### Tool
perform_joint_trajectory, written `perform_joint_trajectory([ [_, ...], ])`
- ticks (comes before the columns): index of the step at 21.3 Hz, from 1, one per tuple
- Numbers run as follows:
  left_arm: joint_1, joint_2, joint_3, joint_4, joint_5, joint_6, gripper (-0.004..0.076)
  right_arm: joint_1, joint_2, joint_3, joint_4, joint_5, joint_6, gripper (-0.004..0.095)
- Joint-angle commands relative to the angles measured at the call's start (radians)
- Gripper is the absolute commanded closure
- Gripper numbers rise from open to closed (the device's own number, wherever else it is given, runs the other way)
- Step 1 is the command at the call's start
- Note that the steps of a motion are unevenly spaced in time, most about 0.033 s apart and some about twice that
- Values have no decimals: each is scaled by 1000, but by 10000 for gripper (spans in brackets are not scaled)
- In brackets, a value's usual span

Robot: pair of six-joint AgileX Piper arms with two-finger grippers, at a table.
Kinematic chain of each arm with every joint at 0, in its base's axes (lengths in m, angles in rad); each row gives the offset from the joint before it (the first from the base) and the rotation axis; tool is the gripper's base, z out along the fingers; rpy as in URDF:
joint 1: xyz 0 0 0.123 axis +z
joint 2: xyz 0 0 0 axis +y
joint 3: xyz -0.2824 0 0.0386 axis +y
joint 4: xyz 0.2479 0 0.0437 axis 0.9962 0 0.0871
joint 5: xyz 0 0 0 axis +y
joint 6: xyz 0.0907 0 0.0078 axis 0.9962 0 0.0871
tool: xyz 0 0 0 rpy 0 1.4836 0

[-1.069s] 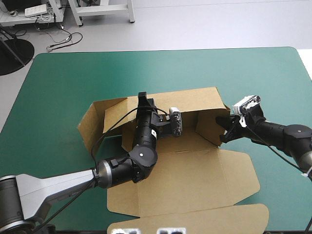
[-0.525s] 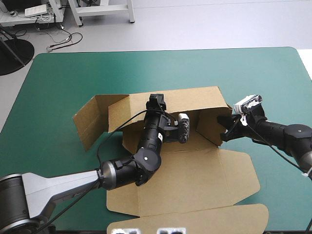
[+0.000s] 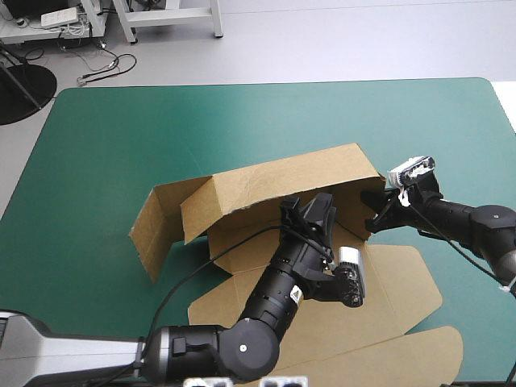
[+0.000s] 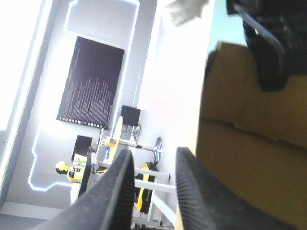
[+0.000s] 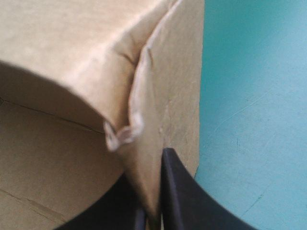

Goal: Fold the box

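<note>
— Anything besides the job?
— A white rack, cables and a black round base in the background, and the table, spread with a teal-green cover.
— Shape?
— Wide, rounded at both far corners, straight along the far edge between them.
— Surface?
— Plain and flat, one even colour from above. Closer, in the right wrist view, faintly marked with a few thin scratches.

Bright, even overhead light. The teal-green cover is lit flat, with no hot spots. A soft shadow lies under the box where its back wall leans over.

Left wrist view: the far background glares near white, and the left gripper is dark against it.

Right wrist view: the outer board is bright and the hollow inside is shaded. The right gripper sits in shade.
</note>
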Motion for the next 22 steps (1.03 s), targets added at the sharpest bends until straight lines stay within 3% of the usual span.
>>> perform_joint_trajectory([
  [1, -9, -95, -85, 129, 55, -18, 694, 0, -13, -16, -8, 31, 35, 906],
  [2, 10, -112, -111, 101, 50, -18, 731, 0, -13, -16, -11, 28, 40, 906],
  [4, 119, -163, -192, -30, -4, -3, 723, 0, -19, -18, -11, 28, 50, 905],
  [8, 461, -221, -389, -365, -105, 121, 723, 0, -60, -56, -81, -6, 204, 905],
  [12, 892, -223, -522, -886, -92, 431, 723, 0, -70, -225, -354, 22, 626, 905],
  [16, 1238, -230, -517, -1388, 4, 636, 723, 36, -35, -387, -582, 102, 905, 904],
  [19, 1396, -234, -517, -1587, 65, 750, 723, 133, 68, -503, -788, 133, 1152, 891],
  [22, 1449, -236, -517, -1607, 122, 784, 723, 191, 161, -577, -883, 147, 1281, 846],
])
